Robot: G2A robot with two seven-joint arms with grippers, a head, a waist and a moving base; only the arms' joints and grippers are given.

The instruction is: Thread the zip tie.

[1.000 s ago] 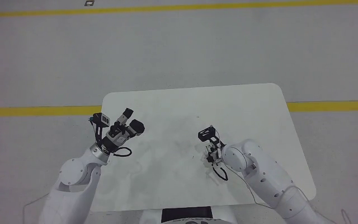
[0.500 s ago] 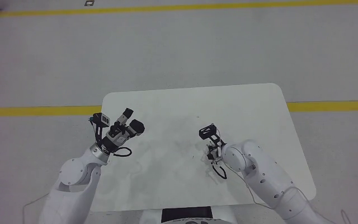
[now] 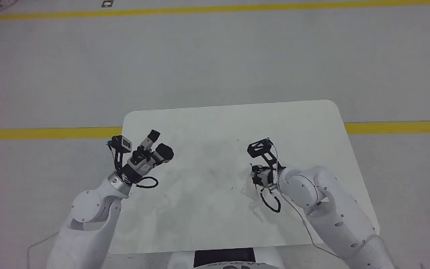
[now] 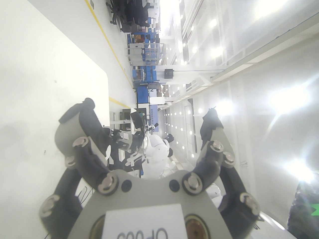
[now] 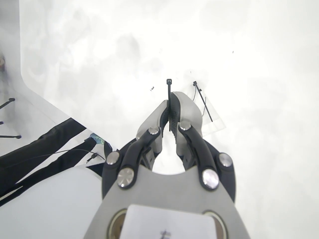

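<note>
- White table (image 3: 302, 128) with rounded corners stands on a pale grey floor (image 3: 215, 60). Yellow floor lines (image 3: 201, 9) run along the top edge of the top view and at mid-height on either side of the table.
- Right of centre in the top view, the right gripper (image 5: 170, 105) hangs low over the tabletop, pointing down at it.
- Its fingers are pressed together on a black zip tie (image 5: 169, 93), clamped across the strap.
- The tie's square head sticks out past the fingertips, and its other end shows just behind the pads.
- The held tie is straight, in line with the fingers, with no loop formed. Whether its head touches the table I cannot tell.
- Just beside the right gripper, a second zip tie (image 5: 202, 100), also black and straight, lies flat on the table, partly over a small clear plastic sheet (image 5: 215, 123).
- A few dark specks (image 5: 152, 88) mark the tabletop near the held tie.
- Left of centre in the top view, the left gripper (image 4: 148, 110) is raised above the table's left edge, well apart from the right gripper.
- Its fingers are spread wide, with nothing between them.
- It is turned on its side, facing along the table into a bright hall with blue racks (image 4: 144, 73) and rows of ceiling lights.
</note>
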